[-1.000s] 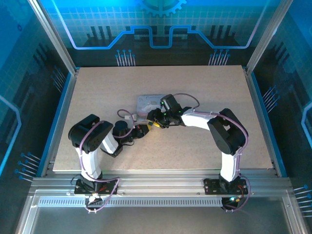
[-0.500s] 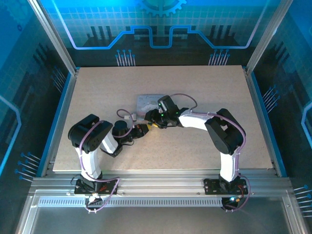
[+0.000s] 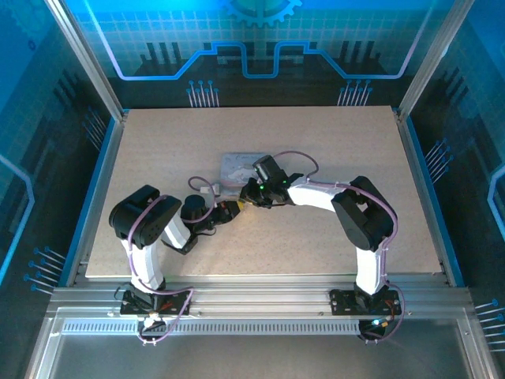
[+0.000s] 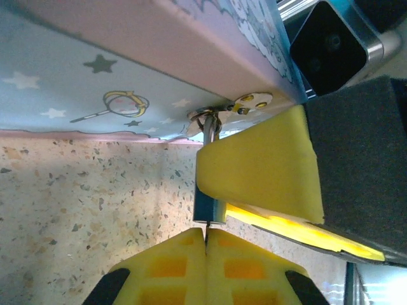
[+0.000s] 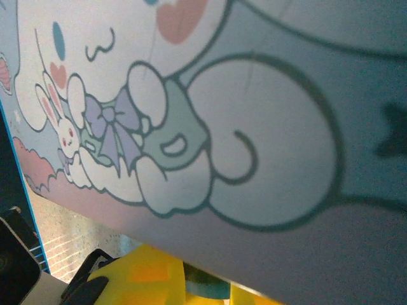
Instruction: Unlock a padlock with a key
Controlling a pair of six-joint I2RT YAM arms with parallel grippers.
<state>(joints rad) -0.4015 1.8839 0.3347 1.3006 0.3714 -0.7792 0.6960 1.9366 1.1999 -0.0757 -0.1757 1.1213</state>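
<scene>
Clad in white shells with black joint housings: left arm at lower left, right arm at lower right. Looped with thin lilac cables at elbows and bases. Tipped with yellow, grid-ribbed fingers on the left gripper.

I count two arms over one counter: a left arm and a right arm. Each ends in one hand, so two hands: the left hand and the right hand. Four yellow fingers in all. One printed tin. One padlock. One key, a mere dark sliver.
</scene>
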